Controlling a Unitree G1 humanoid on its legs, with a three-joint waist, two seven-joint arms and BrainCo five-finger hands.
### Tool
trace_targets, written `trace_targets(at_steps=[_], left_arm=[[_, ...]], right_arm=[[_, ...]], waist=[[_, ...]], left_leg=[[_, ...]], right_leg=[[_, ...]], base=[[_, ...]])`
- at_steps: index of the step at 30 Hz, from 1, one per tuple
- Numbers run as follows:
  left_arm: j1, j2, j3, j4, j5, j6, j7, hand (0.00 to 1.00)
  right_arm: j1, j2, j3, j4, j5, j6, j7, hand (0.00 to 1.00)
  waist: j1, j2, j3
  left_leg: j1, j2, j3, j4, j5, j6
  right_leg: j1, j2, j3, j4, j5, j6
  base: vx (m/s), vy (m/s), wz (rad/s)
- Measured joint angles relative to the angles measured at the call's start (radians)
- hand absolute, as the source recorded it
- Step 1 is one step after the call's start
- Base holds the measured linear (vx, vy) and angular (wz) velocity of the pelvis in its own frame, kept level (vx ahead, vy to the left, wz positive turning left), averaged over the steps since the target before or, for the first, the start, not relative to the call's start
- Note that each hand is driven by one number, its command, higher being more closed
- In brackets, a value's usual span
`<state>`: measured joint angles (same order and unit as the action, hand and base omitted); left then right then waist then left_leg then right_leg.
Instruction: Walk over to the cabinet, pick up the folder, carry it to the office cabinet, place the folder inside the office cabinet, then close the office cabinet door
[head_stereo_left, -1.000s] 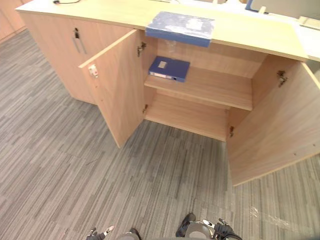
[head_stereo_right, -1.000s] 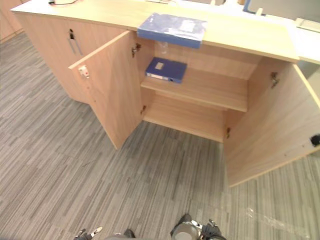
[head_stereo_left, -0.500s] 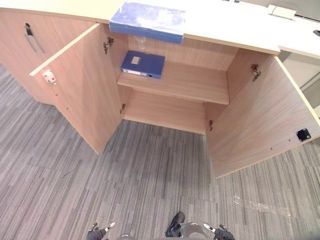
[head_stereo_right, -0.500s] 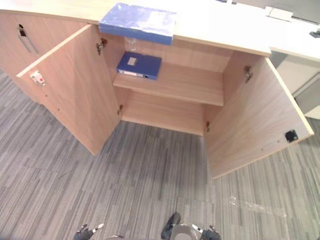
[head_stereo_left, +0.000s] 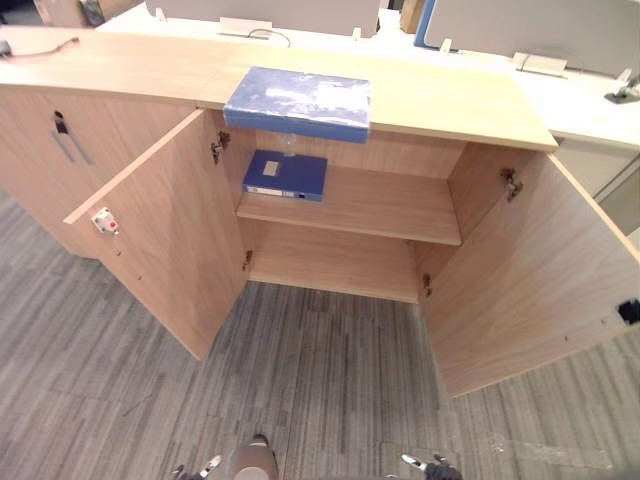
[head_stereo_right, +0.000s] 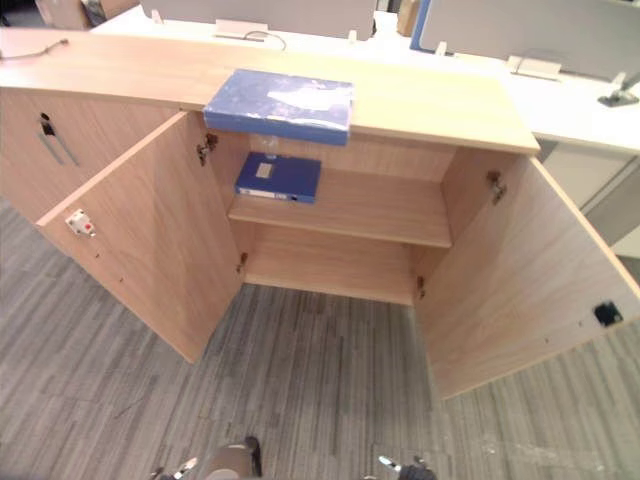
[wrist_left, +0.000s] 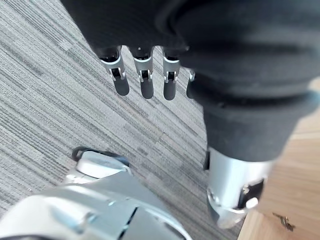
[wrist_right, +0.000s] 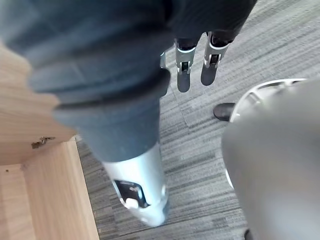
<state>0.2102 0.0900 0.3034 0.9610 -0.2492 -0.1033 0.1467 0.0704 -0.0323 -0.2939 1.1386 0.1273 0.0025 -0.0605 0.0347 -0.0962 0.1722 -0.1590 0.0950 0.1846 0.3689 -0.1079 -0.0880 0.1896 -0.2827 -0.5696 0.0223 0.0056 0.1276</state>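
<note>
A light blue folder (head_stereo_left: 298, 102) lies flat on the wooden cabinet's top (head_stereo_left: 450, 100), its front edge sticking out over the open compartment. A darker blue box folder (head_stereo_left: 286, 175) lies on the inner shelf (head_stereo_left: 380, 205) at the left. Both cabinet doors stand wide open, the left door (head_stereo_left: 160, 235) and the right door (head_stereo_left: 530, 280). My left hand (wrist_left: 146, 80) hangs low over the carpet with straight fingers and nothing in it. My right hand (wrist_right: 183, 70) hangs the same way, open. Both hands are far below and in front of the cabinet.
A closed door with a metal handle (head_stereo_left: 63, 138) adjoins the open compartment on the left. White desks with dividers (head_stereo_left: 590, 95) stand behind the cabinet. Grey striped carpet (head_stereo_left: 330, 380) stretches between me and the cabinet, flanked by the two open doors.
The whole view has shifted: the cabinet now sits more centred and upright, with more of its top and the desks behind showing. Folders and doors have not moved.
</note>
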Motion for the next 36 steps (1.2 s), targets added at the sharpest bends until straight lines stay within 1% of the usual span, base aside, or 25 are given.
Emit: trace_targets(at_steps=[2, 5, 7, 9, 10, 11, 13, 14, 15, 16, 18, 19, 20, 21, 22, 23, 24, 25, 26, 27, 29, 32, 33, 35, 36], left_arm=[[-0.002, 0.003, 0.013, 0.002, 0.000, 0.001, 0.000, 0.00], [-0.002, 0.005, 0.008, 0.010, 0.007, 0.000, -0.003, 0.00], [-0.001, 0.007, -0.004, 0.013, 0.013, 0.001, -0.006, 0.00], [-0.001, 0.001, -0.016, 0.013, 0.017, 0.002, -0.011, 0.00], [0.000, -0.003, -0.018, 0.013, 0.018, 0.001, -0.011, 0.00], [0.001, -0.010, -0.033, 0.013, 0.018, 0.001, -0.011, 0.00], [0.002, -0.029, -0.051, 0.013, 0.022, 0.001, -0.016, 0.00], [0.004, -0.034, -0.052, 0.013, 0.022, 0.001, -0.017, 0.00], [0.006, -0.034, -0.051, 0.013, 0.021, 0.001, -0.018, 0.00], [0.006, -0.032, -0.051, 0.013, 0.022, 0.001, -0.020, 0.00], [0.006, -0.025, -0.063, 0.014, 0.022, 0.001, -0.021, 0.00], [0.003, -0.022, -0.071, 0.015, 0.023, 0.001, -0.022, 0.00], [-0.001, -0.022, -0.074, 0.022, 0.025, 0.001, -0.022, 0.00], [-0.009, -0.022, -0.074, 0.028, 0.033, 0.001, -0.022, 0.00], [-0.017, -0.018, -0.075, 0.041, 0.047, 0.001, -0.024, 0.00], [-0.023, -0.011, -0.077, 0.052, 0.053, 0.001, -0.026, 0.00], [-0.030, 0.006, -0.081, 0.057, 0.063, 0.001, -0.031, 0.00], [-0.035, 0.011, -0.079, 0.064, 0.073, 0.000, -0.032, 0.00], [-0.023, -0.001, -0.083, 0.066, 0.090, 0.003, -0.034, 0.00], [-0.014, -0.016, -0.063, 0.068, 0.100, 0.006, -0.036, 0.00], [-0.008, -0.022, -0.048, 0.068, 0.100, 0.010, -0.037, 0.00], [-0.006, -0.026, -0.030, 0.068, 0.082, 0.011, -0.038, 0.00], [-0.007, -0.027, -0.029, 0.067, 0.072, 0.012, -0.038, 0.00], [-0.007, -0.026, -0.030, 0.066, 0.051, 0.012, -0.038, 0.00], [-0.008, -0.019, -0.031, 0.061, 0.035, 0.012, -0.038, 0.00]], right_arm=[[-0.013, 0.006, -0.023, 0.001, -0.010, 0.000, 0.000, 0.00], [-0.035, 0.011, -0.068, 0.000, -0.013, -0.001, 0.000, 0.00], [-0.037, 0.011, -0.079, 0.000, -0.033, -0.001, 0.000, 0.00], [-0.034, -0.002, -0.095, 0.001, -0.037, 0.001, 0.000, 0.00], [-0.033, -0.005, -0.106, 0.001, -0.042, 0.001, -0.001, 0.00], [-0.027, -0.017, -0.119, 0.000, -0.055, 0.003, -0.001, 0.00], [-0.017, -0.042, -0.120, -0.001, -0.072, 0.008, -0.001, 0.00], [-0.016, -0.045, -0.121, -0.001, -0.074, 0.009, -0.001, 0.00], [-0.013, -0.044, -0.120, -0.006, -0.075, 0.011, -0.001, 0.00], [-0.008, -0.043, -0.120, -0.018, -0.089, 0.006, -0.007, 0.00], [-0.011, -0.042, -0.119, -0.018, -0.110, 0.007, -0.007, 0.00], [-0.019, -0.040, -0.119, -0.016, -0.110, 0.007, -0.007, 0.00], [-0.025, -0.040, -0.119, -0.016, -0.111, 0.006, -0.007, 0.00], [-0.038, -0.038, -0.119, -0.013, -0.111, 0.008, -0.006, 0.00], [-0.058, -0.034, -0.119, -0.005, -0.109, 0.014, -0.005, 0.00], [-0.060, -0.033, -0.119, -0.005, -0.111, 0.015, -0.005, 0.00], [-0.053, -0.026, -0.119, -0.001, -0.111, 0.018, -0.005, 0.00], [-0.045, -0.024, -0.120, 0.006, -0.111, 0.019, -0.005, 0.00], [-0.031, -0.032, -0.141, 0.016, -0.110, 0.021, -0.005, 0.00], [-0.032, -0.032, -0.154, 0.011, -0.109, 0.018, -0.005, 0.00], [-0.026, -0.026, -0.189, 0.014, -0.108, 0.022, -0.007, 0.00], [0.008, -0.005, -0.237, 0.015, -0.106, 0.022, -0.012, 0.00], [0.011, -0.005, -0.237, 0.017, -0.101, 0.022, -0.015, 0.00], [0.001, -0.005, -0.239, 0.027, -0.082, 0.022, -0.021, 0.00], [-0.011, 0.002, -0.241, 0.032, -0.058, 0.019, -0.022, 0.00]], waist=[[0.000, -0.014, -0.002], [0.006, -0.014, -0.006], [0.008, -0.005, -0.016], [0.009, 0.022, -0.029], [0.010, 0.030, -0.030], [0.009, 0.043, -0.036], [0.008, 0.075, -0.037], [0.007, 0.079, -0.037], [0.005, 0.076, -0.035], [0.003, 0.073, -0.034], [0.002, 0.070, -0.033], [0.000, 0.083, -0.027], [-0.002, 0.087, -0.017], [-0.010, 0.090, -0.007], [-0.016, 0.098, 0.006], [-0.016, 0.092, 0.009], [-0.016, 0.066, 0.019], [-0.019, 0.054, 0.021], [-0.011, 0.074, 0.011], [-0.016, 0.086, 0.010], [-0.024, 0.090, 0.008], [-0.023, 0.087, -0.006], [-0.024, 0.087, -0.020], [-0.023, 0.089, -0.026], [-0.023, 0.077, -0.033]], left_leg=[[0.004, -0.027, 0.003, 0.006, -0.013, 0.015], [0.054, -0.054, 0.022, -0.051, -0.010, 0.021], [0.076, -0.056, 0.027, -0.073, -0.008, 0.024], [0.128, -0.059, 0.037, -0.131, 0.003, 0.027], [0.146, -0.063, 0.043, -0.149, 0.009, 0.027], [0.179, -0.076, 0.048, -0.190, 0.019, 0.032], [0.229, -0.094, 0.061, -0.241, 0.025, 0.038], [0.244, -0.102, 0.066, -0.256, 0.026, 0.040], [0.268, -0.113, 0.079, -0.279, 0.032, 0.048], [0.289, -0.125, 0.091, -0.294, 0.036, 0.052], [0.305, -0.131, 0.107, -0.312, 0.041, 0.059], [0.315, -0.124, 0.109, -0.326, 0.046, 0.066], [0.321, -0.115, 0.109, -0.333, 0.048, 0.065], [0.321, -0.094, 0.107, -0.334, 0.048, 0.063], [0.321, -0.059, 0.091, -0.340, 0.036, 0.061], [0.324, -0.056, 0.076, -0.343, 0.031, 0.054], [0.338, -0.073, 0.038, -0.355, 0.030, 0.049], [0.355, -0.085, 0.007, -0.361, 0.032, 0.043], [0.374, -0.082, -0.055, -0.388, 0.028, 0.038], [0.368, -0.067, -0.073, -0.390, 0.035, 0.029], [0.368, -0.041, -0.094, -0.400, 0.041, 0.021], [0.355, 0.001, -0.140, -0.376, 0.019, -0.003], [0.332, 0.012, -0.146, -0.350, 0.005, -0.021], [0.322, 0.019, -0.143, -0.324, -0.008, -0.035], [0.285, 0.017, -0.129, -0.250, -0.026, -0.049]], right_leg=[[0.004, -0.023, 0.000, -0.007, 0.027, 0.002], [0.010, -0.040, 0.002, -0.011, 0.045, -0.009], [0.010, -0.041, 0.006, -0.008, 0.045, -0.009], [0.000, -0.055, 0.020, 0.034, 0.035, 0.004], [-0.002, -0.064, 0.022, 0.055, 0.029, 0.007], [-0.018, -0.088, 0.022, 0.112, 0.010, 0.008], [-0.067, -0.142, 0.008, 0.250, -0.009, -0.011], [-0.086, -0.166, -0.011, 0.305, -0.016, -0.024], [-0.114, -0.211, -0.039, 0.389, -0.026, -0.041], [-0.127, -0.238, -0.057, 0.430, -0.024, -0.046], [-0.136, -0.245, -0.059, 0.435, -0.020, -0.051], [-0.140, -0.235, -0.059, 0.433, -0.037, -0.049], [-0.144, -0.220, -0.055, 0.441, -0.061, -0.037], [-0.167, -0.179, -0.049, 0.457, -0.115, -0.031], [-0.220, -0.098, -0.035, 0.475, -0.165, -0.041], [-0.243, -0.068, -0.029, 0.465, -0.166, -0.043], [-0.253, -0.033, -0.019, 0.389, -0.138, -0.073], [-0.242, -0.026, -0.010, 0.388, -0.136, -0.096], [-0.234, -0.004, -0.017, 0.372, -0.152, -0.097], [-0.232, 0.013, -0.029, 0.364, -0.168, -0.085], [-0.210, 0.042, -0.059, 0.344, -0.178, -0.093], [-0.151, 0.091, -0.120, 0.285, -0.184, -0.093], [-0.143, 0.105, -0.141, 0.261, -0.183, -0.091], [-0.129, 0.115, -0.150, 0.242, -0.183, -0.091], [-0.116, 0.118, -0.160, 0.214, -0.180, -0.087]], base=[[0.28, 0.167, 0.02], [0.21, 0.111, -0.19], [0.09, 0.009, -0.23], [0.05, -0.016, -0.30], [0.02, 0.016, -0.29], [0.01, 0.036, -0.27], [0.01, 0.106, -0.27], [0.01, 0.130, -0.27], [0.02, 0.133, -0.33], [0.03, 0.130, -0.34], [0.07, 0.115, -0.33], [0.08, 0.053, -0.23], [0.07, -0.054, -0.09], [0.04, -0.162, 0.04], [0.02, -0.200, 0.12], [0.00, -0.228, 0.32], [-0.02, -0.176, 0.46], [0.03, -0.175, 0.32], [0.07, -0.125, 0.04], [0.10, -0.114, -0.07], [0.14, -0.146, 0.26], [0.17, -0.168, 0.46], [0.19, -0.114, 0.42], [0.15, -0.013, 0.21], [0.15, 0.002, 0.23]])
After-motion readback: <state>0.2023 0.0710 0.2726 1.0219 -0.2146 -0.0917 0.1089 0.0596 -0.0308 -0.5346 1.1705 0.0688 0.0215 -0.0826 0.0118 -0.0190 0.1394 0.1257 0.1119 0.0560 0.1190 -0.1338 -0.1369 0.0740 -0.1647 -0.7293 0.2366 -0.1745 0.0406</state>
